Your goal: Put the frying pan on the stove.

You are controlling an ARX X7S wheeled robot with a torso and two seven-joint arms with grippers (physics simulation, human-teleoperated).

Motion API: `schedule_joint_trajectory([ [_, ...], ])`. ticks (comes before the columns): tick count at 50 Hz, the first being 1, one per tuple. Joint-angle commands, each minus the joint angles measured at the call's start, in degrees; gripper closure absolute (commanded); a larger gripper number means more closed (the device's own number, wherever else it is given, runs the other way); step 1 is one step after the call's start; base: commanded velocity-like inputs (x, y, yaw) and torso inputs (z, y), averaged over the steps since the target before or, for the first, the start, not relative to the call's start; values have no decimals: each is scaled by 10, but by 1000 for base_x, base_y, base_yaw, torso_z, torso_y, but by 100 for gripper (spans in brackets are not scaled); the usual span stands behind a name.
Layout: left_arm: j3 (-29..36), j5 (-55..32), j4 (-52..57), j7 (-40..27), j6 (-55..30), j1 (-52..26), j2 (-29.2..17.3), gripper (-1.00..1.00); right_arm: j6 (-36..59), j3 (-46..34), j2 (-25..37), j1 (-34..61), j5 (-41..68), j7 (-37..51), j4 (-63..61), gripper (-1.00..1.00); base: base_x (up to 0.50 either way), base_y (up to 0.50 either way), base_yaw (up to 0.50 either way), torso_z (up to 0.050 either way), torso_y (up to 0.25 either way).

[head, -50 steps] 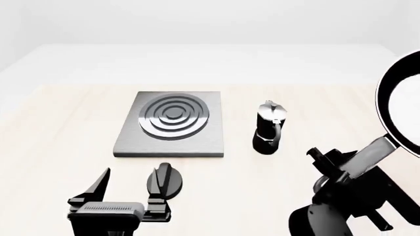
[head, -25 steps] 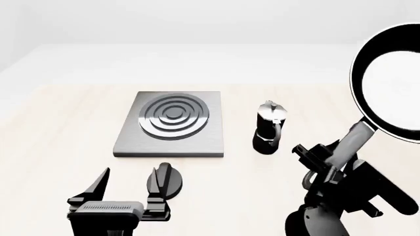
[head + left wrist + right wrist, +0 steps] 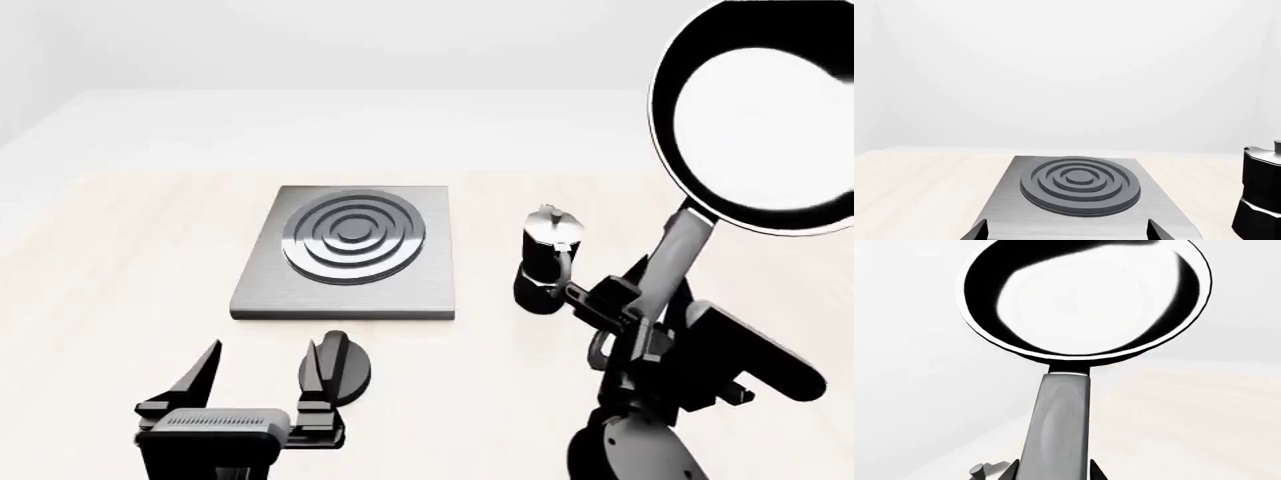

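Above pale tabletop (image 3: 120, 250), right hand (image 3: 638, 300) clamps frying pan (image 3: 761, 125) handle — pan raised beyond it — left hand (image 3: 260, 375) spread, empty.

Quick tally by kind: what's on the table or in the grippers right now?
Frying pan: 1, held up by the right gripper
Stove: 1
Moka pot: 1
Black knob: 1, beside the left gripper
Total: 4
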Motion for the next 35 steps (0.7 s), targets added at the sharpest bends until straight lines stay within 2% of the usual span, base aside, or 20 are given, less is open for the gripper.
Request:
schedule_joint_trajectory([
  [1, 1, 0, -1, -2, 2, -1, -2, -100, 8, -25, 9, 20, -21, -30, -22, 100, 0, 0, 0, 0, 10],
  [11, 2, 0, 0, -4, 2, 0, -3, -100, 20, -49, 10, 40, -11, -64, -16, 100, 0, 0, 0, 1, 1],
  [13, 3, 1, -1, -4, 2, -1, -3, -100, 34, -58, 16, 45, -12, -66, -31, 100, 0, 0, 0, 0, 5],
  [15, 4, -1, -2, -4, 2, -2, -2, -100, 87, -69, 24, 54, -9, -48, -52, 100, 0, 0, 0, 0, 0],
  [17, 4, -2, -2, -4, 2, -2, -3, -100, 66, -73, 23, 54, -18, -60, -51, 100, 0, 0, 0, 0, 0],
  [35, 4, -3, 0, -7, 3, -1, -6, -100, 135, -117, 35, 89, 9, -94, -83, 100, 0, 0, 0, 1, 2],
])
